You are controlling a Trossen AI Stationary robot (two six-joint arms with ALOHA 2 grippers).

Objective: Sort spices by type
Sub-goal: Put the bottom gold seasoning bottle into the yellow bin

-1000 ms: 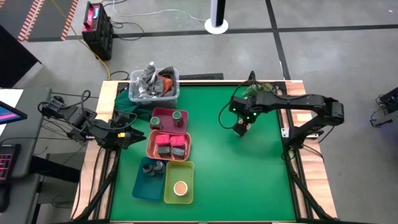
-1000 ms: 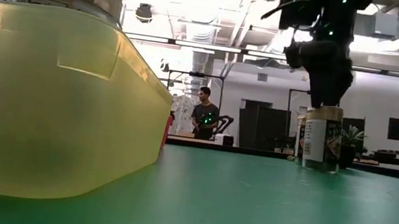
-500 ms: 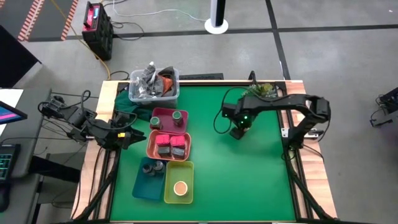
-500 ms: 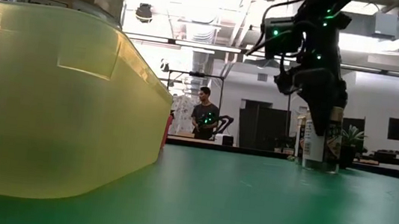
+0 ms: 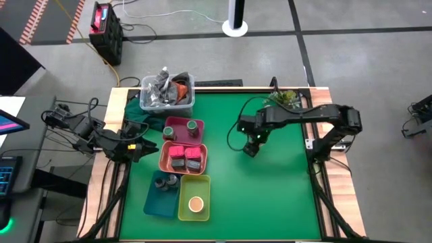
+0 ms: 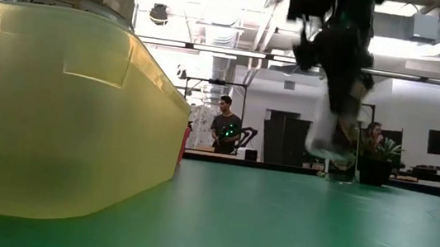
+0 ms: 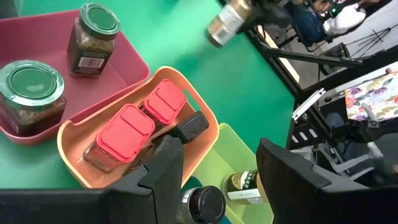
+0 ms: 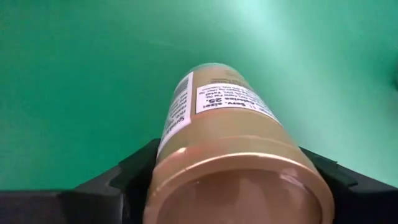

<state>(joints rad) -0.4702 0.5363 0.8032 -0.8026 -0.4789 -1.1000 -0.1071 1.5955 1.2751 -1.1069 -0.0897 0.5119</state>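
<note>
Right pincer [image 5: 250,148], centre-right of the high view, pinched the tan-topped jar [image 8: 224,149] clear of the bench [image 5: 283,202]; best carried level toward the yellow-green tray [image 5: 183,202]. Left pincer [image 7: 217,162] stood spread.

Four trays [image 5: 177,157] ranged along the table's [image 5: 283,196] left half, the front two side by side — two jars [image 5: 192,125] in the rearmost, four boxes [image 5: 185,157] in the next. Bin [image 5: 167,92] behind them at the rear left corner. Right gripper [image 5: 251,147] near table centre — left gripper [image 5: 145,145] at the left edge.

The table [image 5: 283,196] is green. One jar [image 8: 230,155] has a tan copper top and white label. Two boxes [image 7: 142,121] have red-pink lids inside a salmon tray [image 7: 205,134].
</note>
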